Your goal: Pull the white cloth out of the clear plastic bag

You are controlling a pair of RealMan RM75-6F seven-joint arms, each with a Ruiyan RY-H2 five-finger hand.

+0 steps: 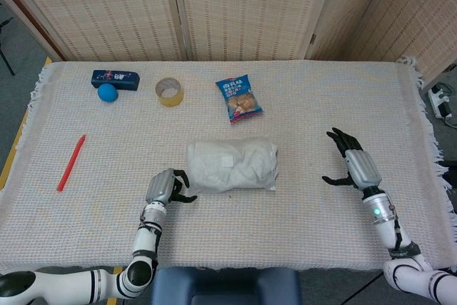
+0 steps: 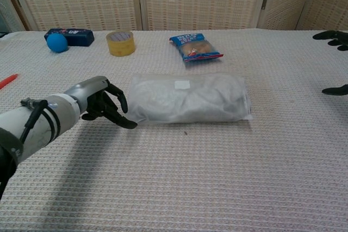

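Observation:
The clear plastic bag (image 1: 232,166) (image 2: 187,99) lies on its side in the middle of the table, stuffed with the white cloth (image 1: 243,162) (image 2: 201,99). A small white label shows on its top. My left hand (image 1: 166,187) (image 2: 103,104) is right beside the bag's left end, fingers apart and curled toward it, thumb tip close to the bag's lower corner; it holds nothing. My right hand (image 1: 353,164) (image 2: 334,61) hovers far to the right of the bag, fingers spread, holding nothing.
At the back of the cloth-covered table (image 1: 300,105) lie a blue snack packet (image 1: 239,98), a tape roll (image 1: 169,91), a blue ball (image 1: 107,92) and a dark box (image 1: 116,77). A red pen (image 1: 71,163) lies at the left.

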